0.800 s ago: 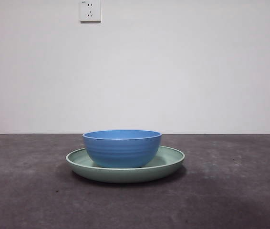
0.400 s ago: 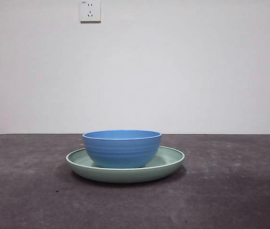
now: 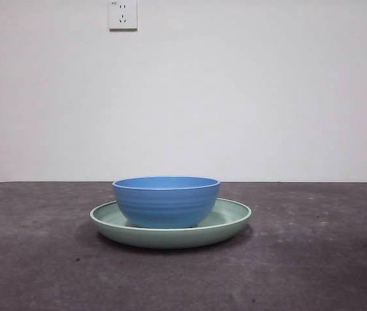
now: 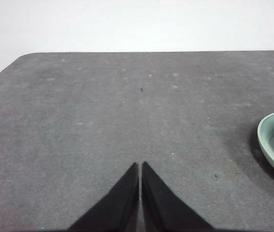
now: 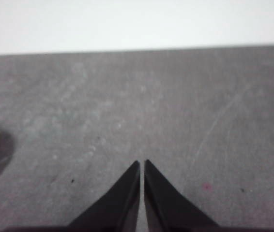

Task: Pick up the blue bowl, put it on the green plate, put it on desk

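On the desk (image 3: pixel 313 272) there is 1 blue bowl (image 3: pixel 166 201) and 1 green plate (image 3: pixel 170 228). The bowl sits upright inside the plate, near its centre, and the plate's raised rim shows on both sides of the bowl. The plate lies flat on the dark tabletop, about midway across the front view. On the white wall behind, 1 wall socket (image 3: pixel 122 14) is mounted high up.

Neither arm appears in the front view. The left gripper (image 4: pixel 140 166) hangs over bare desk with its 2 black jaws pressed together and holding nothing; only an edge of the plate shows in its wrist view, well apart from the tips. The right gripper (image 5: pixel 142 165) likewise has its 2 jaws closed together on nothing above bare desk, with just a sliver of the plate's rim in its view.
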Available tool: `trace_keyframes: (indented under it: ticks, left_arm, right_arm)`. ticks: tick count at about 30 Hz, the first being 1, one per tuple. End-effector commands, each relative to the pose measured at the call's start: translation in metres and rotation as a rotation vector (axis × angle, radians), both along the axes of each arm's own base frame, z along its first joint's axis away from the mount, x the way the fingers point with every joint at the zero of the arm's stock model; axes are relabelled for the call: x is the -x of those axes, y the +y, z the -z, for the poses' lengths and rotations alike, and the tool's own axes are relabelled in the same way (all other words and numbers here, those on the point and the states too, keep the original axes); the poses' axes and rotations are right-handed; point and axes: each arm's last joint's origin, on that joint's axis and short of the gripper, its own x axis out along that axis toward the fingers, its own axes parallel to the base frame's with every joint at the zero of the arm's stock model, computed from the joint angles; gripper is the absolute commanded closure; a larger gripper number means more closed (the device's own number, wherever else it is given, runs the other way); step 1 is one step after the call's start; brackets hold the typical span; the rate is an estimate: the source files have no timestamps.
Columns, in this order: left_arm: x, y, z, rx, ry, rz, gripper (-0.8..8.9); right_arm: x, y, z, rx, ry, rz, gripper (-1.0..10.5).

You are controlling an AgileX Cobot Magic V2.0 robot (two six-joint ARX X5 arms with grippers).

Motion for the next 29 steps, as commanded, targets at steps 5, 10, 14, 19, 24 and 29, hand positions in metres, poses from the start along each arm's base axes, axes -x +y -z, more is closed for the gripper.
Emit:
trace_keyframes:
  ticks: [5, 10, 14, 19, 24, 29]
  left_arm:
    - [-0.0012, 0.0003, 0.0054, 0.005, 0.003, -0.007, 8.04]
    - [-0.0012, 0.0003, 0.0054, 0.005, 0.003, -0.007, 8.04]
    - [-0.0012, 0.0003, 0.0054, 0.005, 0.003, -0.007, 8.04]
    - [-0.0012, 0.0003, 0.0054, 0.005, 0.003, -0.007, 8.04]
    - [-0.0012, 0.0003, 0.0054, 0.005, 0.003, -0.007, 8.04]
    - [-0.0012, 0.0003, 0.0054, 0.005, 0.003, -0.007, 8.04]
  right_arm:
    - [-0.0004, -0.0002, 0.0017, -0.042, 0.003, 0.007, 9.4]
    - [-0.0004, -0.0001, 0.0004, -0.042, -0.007, 0.006, 9.4]
    - [-0.0004, -0.0001, 0.0004, -0.042, -0.007, 0.006, 9.4]
    - [-0.0004, -0.0001, 0.0004, -0.042, -0.007, 0.006, 9.4]
    - [-0.0004, -0.0001, 0.0004, -0.042, -0.007, 0.006, 9.4]
    - [-0.0004, -0.0001, 0.0004, -0.042, -0.007, 0.006, 9.4]
